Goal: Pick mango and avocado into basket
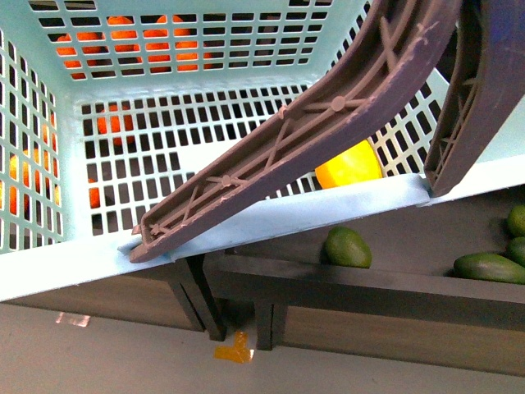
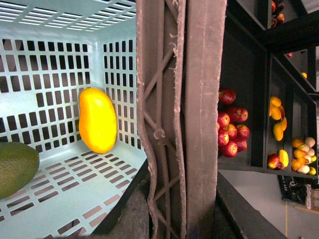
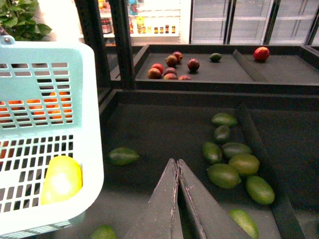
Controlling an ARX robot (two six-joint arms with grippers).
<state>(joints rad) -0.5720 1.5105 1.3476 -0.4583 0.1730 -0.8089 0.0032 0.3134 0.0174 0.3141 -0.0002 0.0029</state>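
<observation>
- The basket fills most of the front view, with its brown handles folded across the opening.
- The mango already lies inside the basket, leaning against the slotted wall. The right wrist view shows it as a yellow shape in front of the slots.
- An avocado shows at the edge of the left wrist view, over the basket floor and well apart from the mango. Whether it rests on the floor or is held cannot be told.
- The left gripper's fingers are partly hidden by a basket handle, so their state cannot be told.
- The right gripper has its two fingers pressed together, with nothing between them.
- Loose avocados lie on the dark shelf ahead of the right fingertips. One lies alone between the fingertips and the basket wall.
- Handling judgement: the avocado is probably firm, fairly heavy for its size, and dull-skinned, so it should offer some grip. Its egg shape will roll.
- Take hold across the widest middle, with the fingers opened wide first; moderate pressure should avoid bruising.
</observation>
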